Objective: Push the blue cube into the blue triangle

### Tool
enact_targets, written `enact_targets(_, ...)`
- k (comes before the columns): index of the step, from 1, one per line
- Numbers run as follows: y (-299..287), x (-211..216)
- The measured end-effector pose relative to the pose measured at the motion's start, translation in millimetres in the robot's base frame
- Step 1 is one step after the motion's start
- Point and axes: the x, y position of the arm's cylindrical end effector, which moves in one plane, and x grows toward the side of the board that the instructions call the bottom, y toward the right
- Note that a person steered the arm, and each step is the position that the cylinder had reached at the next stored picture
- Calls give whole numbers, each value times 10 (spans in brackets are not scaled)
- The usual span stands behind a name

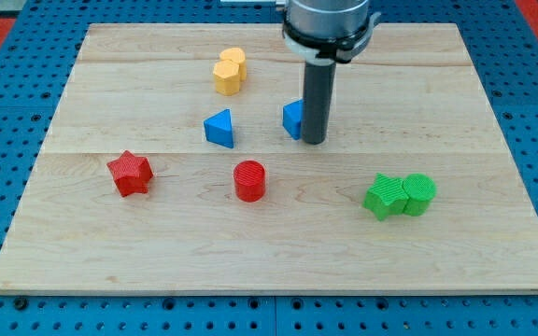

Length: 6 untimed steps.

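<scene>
My tip is touching the blue cube (half hidden, facing unclear), with the blue triangle sitting toward the view's left; we are carrying no fingers.

blue cube: upper centre of frame, right part hidden behind rod.
blue triangle: just left of cube, apart.

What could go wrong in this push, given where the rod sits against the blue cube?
1. My tip sits at the blue cube's right side, near its lower corner; an off-centre push might spin it or let it slip away.
2. The blue triangle lies apart to the view's left and slightly lower, so a straight leftward push may only graze it.
</scene>
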Motion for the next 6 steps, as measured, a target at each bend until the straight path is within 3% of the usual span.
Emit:
enact_targets(1,478,-151)
enact_targets(2,342,-346)
enact_targets(3,-555,-349)
enact_targets(4,-960,-316)
enact_targets(5,-58,-297)
enact_targets(6,158,181)
